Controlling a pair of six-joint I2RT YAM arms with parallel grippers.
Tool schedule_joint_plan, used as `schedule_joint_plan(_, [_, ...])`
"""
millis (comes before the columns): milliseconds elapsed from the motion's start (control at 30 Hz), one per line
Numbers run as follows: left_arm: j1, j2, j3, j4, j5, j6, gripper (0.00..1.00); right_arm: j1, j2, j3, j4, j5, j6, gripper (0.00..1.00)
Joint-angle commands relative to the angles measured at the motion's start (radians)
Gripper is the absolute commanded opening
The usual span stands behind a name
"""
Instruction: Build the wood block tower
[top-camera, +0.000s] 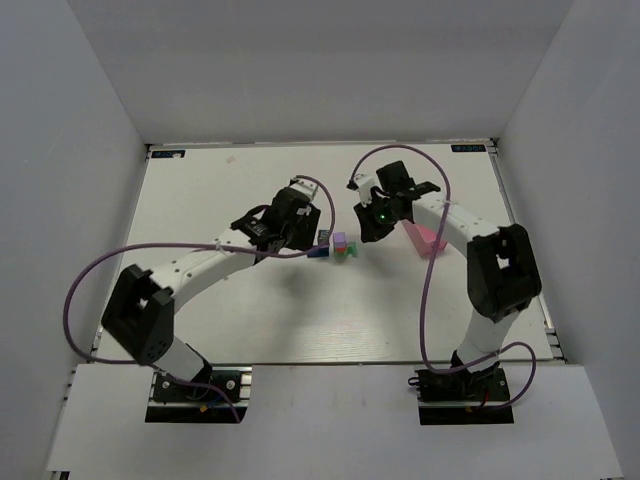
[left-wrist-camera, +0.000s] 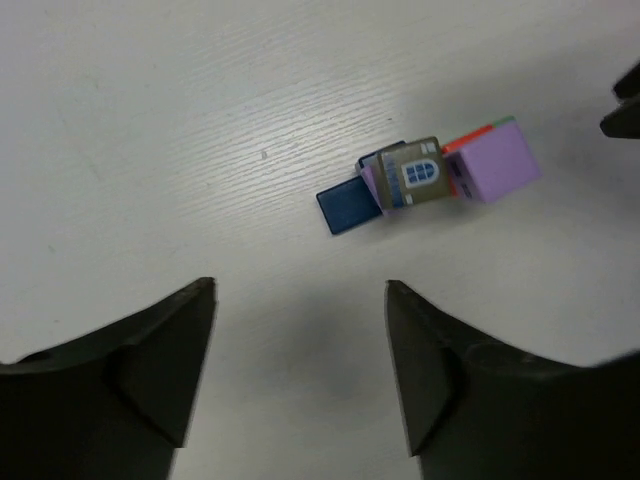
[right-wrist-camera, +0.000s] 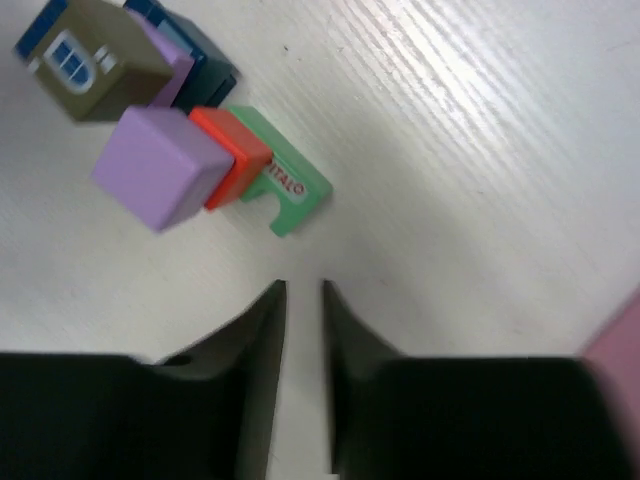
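Okay, starting on the left: my left gripper (left-wrist-camera: 300, 300) hangs just short of the blocks, fingers well apart, nothing between them. The wood block tower (top-camera: 338, 246) sits mid-table between my two arms, and I'd call it a low huddle, not a tower yet. A blue slab (left-wrist-camera: 345, 207) lies flat at its left edge, then a drab block (left-wrist-camera: 412, 175) with a little arched window printed on it rides higher, then a purple cube (left-wrist-camera: 495, 160), a red-orange block (right-wrist-camera: 232, 152) and a green arch (right-wrist-camera: 285, 190) down on the table. White letters on the arch look like "ITALO". Real stacking remains, I reckon. My right gripper (right-wrist-camera: 303, 290) has its fingers barely apart, holding nothing, with the pink tray (top-camera: 428, 240) just beside it.
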Motion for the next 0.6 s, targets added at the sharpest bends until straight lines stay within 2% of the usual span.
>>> schedule_joint_plan(0, [0.004,-0.173,-0.048,0.065,0.071,0.071,0.79,-0.003,-0.147,-0.02,0.037,0.073,-0.005,0.31])
schedule_joint_plan(33, [0.004,-0.2,-0.065,0.065,0.088,0.08,0.9,-0.009,-0.174,-0.029,0.042,0.074,-0.008,0.82])
schedule_joint_plan(67, [0.004,-0.224,-0.082,0.078,0.105,0.094,0.95,-0.009,-0.189,-0.055,0.049,0.073,-0.017,0.9])
schedule_joint_plan(133, [0.004,-0.293,-0.13,0.088,0.119,0.119,1.0,-0.008,-0.252,-0.083,0.058,0.058,-0.025,0.9])
schedule_joint_plan(267, [0.004,-0.397,-0.203,0.088,0.128,0.16,1.0,-0.012,-0.351,-0.144,0.081,0.05,-0.045,0.9])
schedule_joint_plan(433, [0.004,-0.534,-0.279,0.129,0.234,0.243,1.0,-0.008,-0.482,-0.224,0.143,0.067,-0.03,0.9])
schedule_joint_plan(567, [0.004,-0.611,-0.319,0.147,0.225,0.264,1.0,-0.011,-0.597,-0.286,0.189,0.108,-0.025,0.9])
